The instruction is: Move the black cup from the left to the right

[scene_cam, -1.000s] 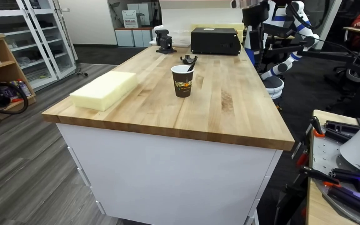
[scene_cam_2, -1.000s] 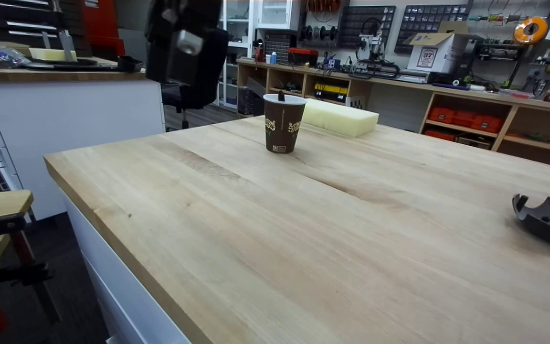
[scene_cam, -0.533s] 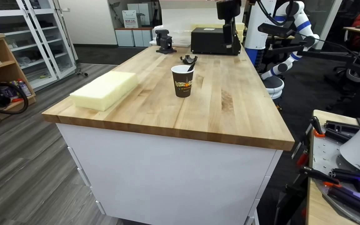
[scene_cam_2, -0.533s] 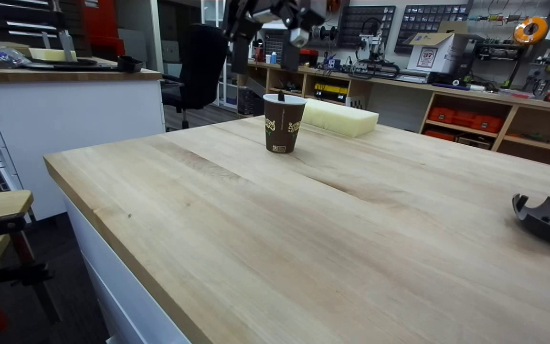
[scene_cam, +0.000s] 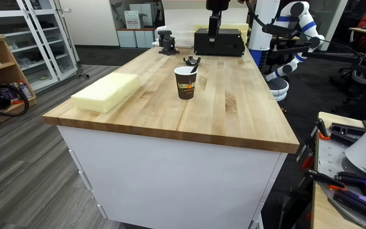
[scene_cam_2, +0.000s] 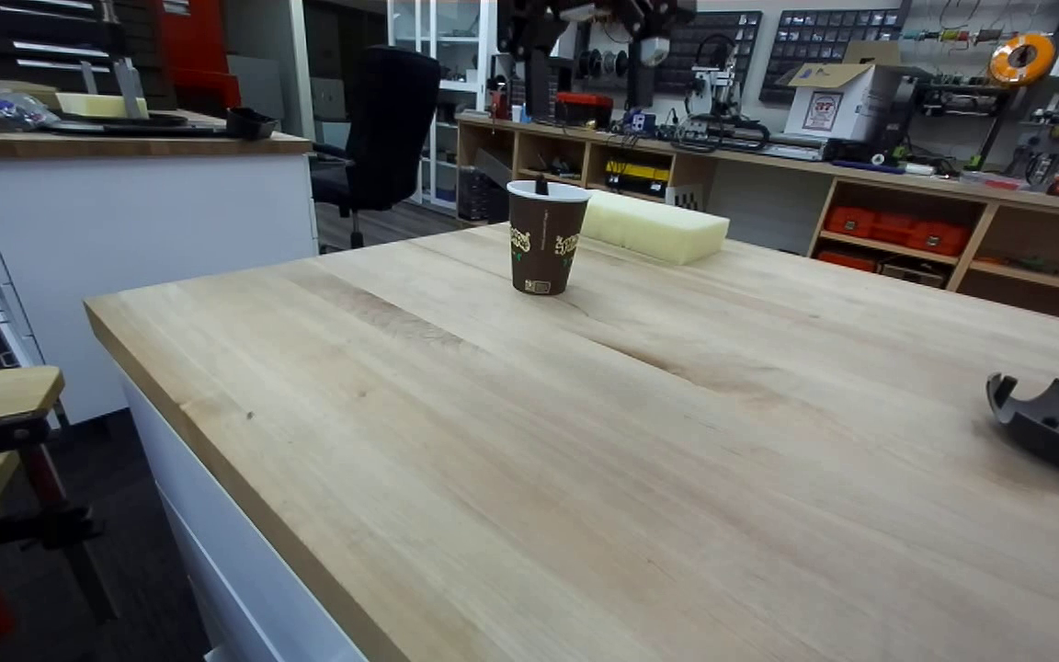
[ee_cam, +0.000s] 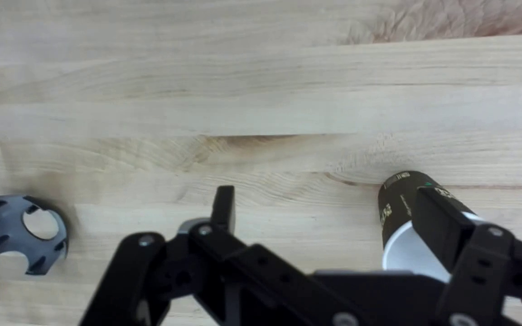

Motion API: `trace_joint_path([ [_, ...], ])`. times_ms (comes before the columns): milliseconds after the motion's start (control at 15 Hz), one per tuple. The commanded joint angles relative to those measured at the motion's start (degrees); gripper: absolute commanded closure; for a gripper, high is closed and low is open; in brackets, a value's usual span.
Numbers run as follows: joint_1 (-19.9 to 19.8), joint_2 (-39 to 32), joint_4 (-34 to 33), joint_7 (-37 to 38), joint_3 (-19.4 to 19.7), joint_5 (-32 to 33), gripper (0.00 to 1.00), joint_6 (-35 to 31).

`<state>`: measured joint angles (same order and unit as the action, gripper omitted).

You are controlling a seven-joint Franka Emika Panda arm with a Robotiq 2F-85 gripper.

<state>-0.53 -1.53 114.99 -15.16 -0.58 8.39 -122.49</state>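
Note:
The black cup (scene_cam: pixel 184 89), dark brown-black with tan lettering and a white rim, stands upright on the wooden table, a dark stick (scene_cam: pixel 194 68) poking out of it. In an exterior view the same cup (scene_cam_2: pixel 543 244) is in front of the foam block. My gripper (scene_cam_2: pixel 590 112) hangs above the table, higher than the cup, with its fingers spread and pointing down. Seen from the wrist, the gripper (ee_cam: pixel 324 192) has bare wood between its fingers; its right-hand finger (ee_cam: pixel 440 226) covers part of the cup (ee_cam: pixel 397 203) in the line of sight.
A pale foam block (scene_cam: pixel 106 92) lies near the table's edge. Farther back are a dark curved plastic part (scene_cam: pixel 191 61), a large black box (scene_cam: pixel 218 43) and a black upright device (scene_cam: pixel 167 43). The curved part (ee_cam: pixel 9 226) also shows in the wrist view.
My gripper has swung across the table, leftward in one exterior view and rightward in the other, and turned so both fingers show. Cup, foam block and curved part have stayed put.

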Motion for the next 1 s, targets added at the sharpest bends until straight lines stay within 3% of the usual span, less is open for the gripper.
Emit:
trace_joint_path([
  [0, 0.42, -5.66, -3.01, -5.77, -0.65, -5.68, 0.00, -3.88],
  [200, 0.09, -10.08, -5.17, -10.30, -1.80, -9.85, 0.00, -4.44],
  [867, -0.86, -16.20, -11.03, -13.95, -3.45, -10.37, 0.00, -2.94],
  [933, -0.92, -16.37, -11.20, -14.15, -3.47, -10.34, 0.08, -3.03],
])
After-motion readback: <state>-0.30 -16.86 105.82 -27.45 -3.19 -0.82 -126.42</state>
